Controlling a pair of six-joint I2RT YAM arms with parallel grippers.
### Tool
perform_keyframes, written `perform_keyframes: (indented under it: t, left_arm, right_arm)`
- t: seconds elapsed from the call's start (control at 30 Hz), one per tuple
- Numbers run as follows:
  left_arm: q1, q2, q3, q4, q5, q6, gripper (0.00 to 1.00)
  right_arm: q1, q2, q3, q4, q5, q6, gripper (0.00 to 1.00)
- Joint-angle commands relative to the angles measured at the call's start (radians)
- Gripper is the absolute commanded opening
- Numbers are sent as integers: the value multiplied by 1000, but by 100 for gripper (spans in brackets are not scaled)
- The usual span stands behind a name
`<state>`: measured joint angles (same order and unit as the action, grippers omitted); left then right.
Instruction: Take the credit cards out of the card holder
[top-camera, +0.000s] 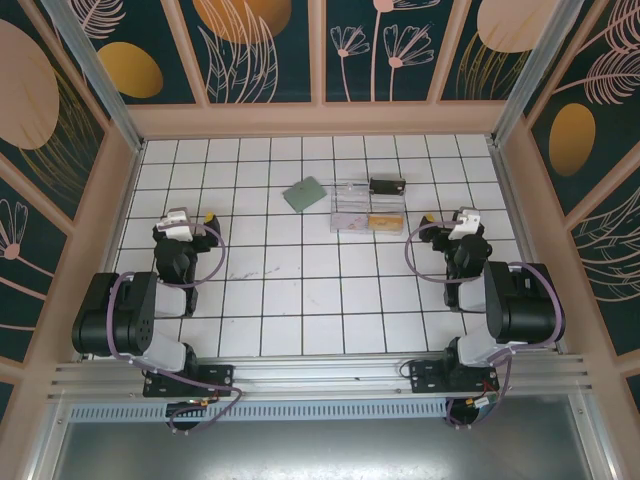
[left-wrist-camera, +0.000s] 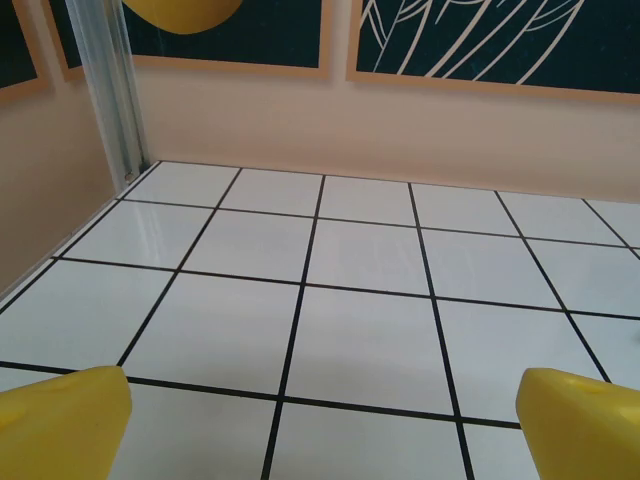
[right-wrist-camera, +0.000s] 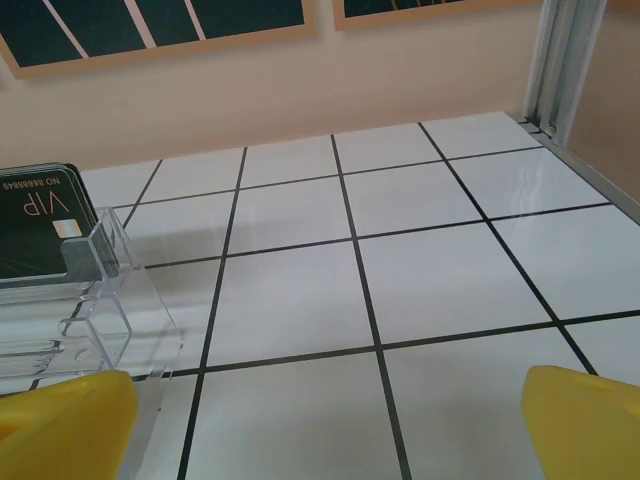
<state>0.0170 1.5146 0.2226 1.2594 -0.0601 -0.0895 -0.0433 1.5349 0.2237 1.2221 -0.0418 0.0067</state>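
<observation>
starting out, you had the left gripper (left-wrist-camera: 320, 430) and right gripper (right-wrist-camera: 325, 425) spread apart and empty, the card holder (top-camera: 305, 193) lay untouched just beside the flat green piece, so you probably needed to reach there first.

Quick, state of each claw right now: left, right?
Left claw: open, yellow fingers wide apart, holding nothing.
Right claw: open, fingers wide apart, holding nothing.
</observation>
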Motion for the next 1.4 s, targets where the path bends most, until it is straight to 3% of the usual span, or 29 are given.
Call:
perform_keyframes:
  t: [0.0,0.73,0.83,0.9,1.1,1.2,1.27,1.33,1.37]
  left_arm:
    - [-2,4,14,9,8,13,99]
    - [-1,1,12,13,9,10,99]
    - [-1,-68,111,-216,68,34,99]
    - [-1,-109,195,-392,35,19,99]
    - [0,-247,281,-628,-295,-212,99]
    - [0,-329,355,-824,-369,-400,99]
    - [0,-370,403,-1000,-451,-632,99]
    - [-1,-384,403,-980,-372,-629,99]
    - [0,-382,412,-979,-332,-638,98]
  right_arm:
    - [7,2,17,8,12,7,99]
    - [5,2,19,5,10,9,99]
    - [8,-2,16,10,19,6,99]
    - [28,-44,15,-17,61,0,99]
    - [43,-251,101,-368,174,94,99]
    - [43,-337,96,-405,194,148,99]
    - [39,-401,112,-478,225,282,99]
    - [19,-454,158,-611,196,420,99]
    - [6,-471,176,-643,118,434,99]
